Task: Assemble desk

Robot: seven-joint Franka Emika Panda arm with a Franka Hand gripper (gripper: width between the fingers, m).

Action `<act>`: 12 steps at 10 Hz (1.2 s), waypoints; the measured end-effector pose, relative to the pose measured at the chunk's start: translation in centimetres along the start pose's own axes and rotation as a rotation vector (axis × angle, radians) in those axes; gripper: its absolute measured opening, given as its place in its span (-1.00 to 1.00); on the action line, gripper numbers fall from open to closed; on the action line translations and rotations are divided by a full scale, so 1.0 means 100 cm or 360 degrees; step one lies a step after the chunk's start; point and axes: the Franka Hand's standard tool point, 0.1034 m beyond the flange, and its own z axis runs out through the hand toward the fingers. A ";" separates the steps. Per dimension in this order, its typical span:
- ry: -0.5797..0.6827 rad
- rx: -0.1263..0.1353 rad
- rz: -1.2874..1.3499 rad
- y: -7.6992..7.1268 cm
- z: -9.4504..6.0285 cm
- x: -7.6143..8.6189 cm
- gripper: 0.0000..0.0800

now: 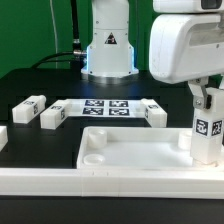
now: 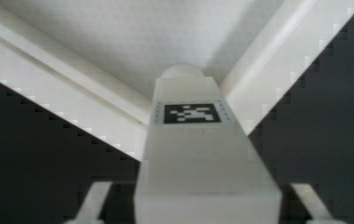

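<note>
The white desk top (image 1: 130,152) lies rim up near the front of the table. One leg block (image 1: 207,135) stands upright at the top's corner on the exterior view's right, its tag facing the camera. My gripper (image 1: 207,100) is right above this leg. In the wrist view the leg (image 2: 200,140) sits between my fingers (image 2: 94,200), and the jaws are closed on it, gripping it. The top's rim (image 2: 76,70) shows beyond the leg. Three more leg blocks (image 1: 30,105) (image 1: 52,117) (image 1: 153,112) lie loose behind the top.
The marker board (image 1: 105,107) lies flat between the loose legs. The robot base (image 1: 108,50) stands at the back. A white piece (image 1: 3,136) shows at the exterior view's left edge. A low white rail (image 1: 100,183) runs along the front.
</note>
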 end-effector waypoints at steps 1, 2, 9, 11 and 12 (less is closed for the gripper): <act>0.0000 0.0000 -0.0001 0.000 0.000 0.000 -0.28; 0.0001 0.0002 0.0018 0.000 0.000 0.000 -0.28; 0.0023 0.0018 0.1130 0.003 0.002 -0.001 -0.28; 0.0060 0.0033 0.1481 0.007 0.002 0.000 -0.28; 0.0044 0.0051 0.1757 0.006 0.002 -0.002 -0.27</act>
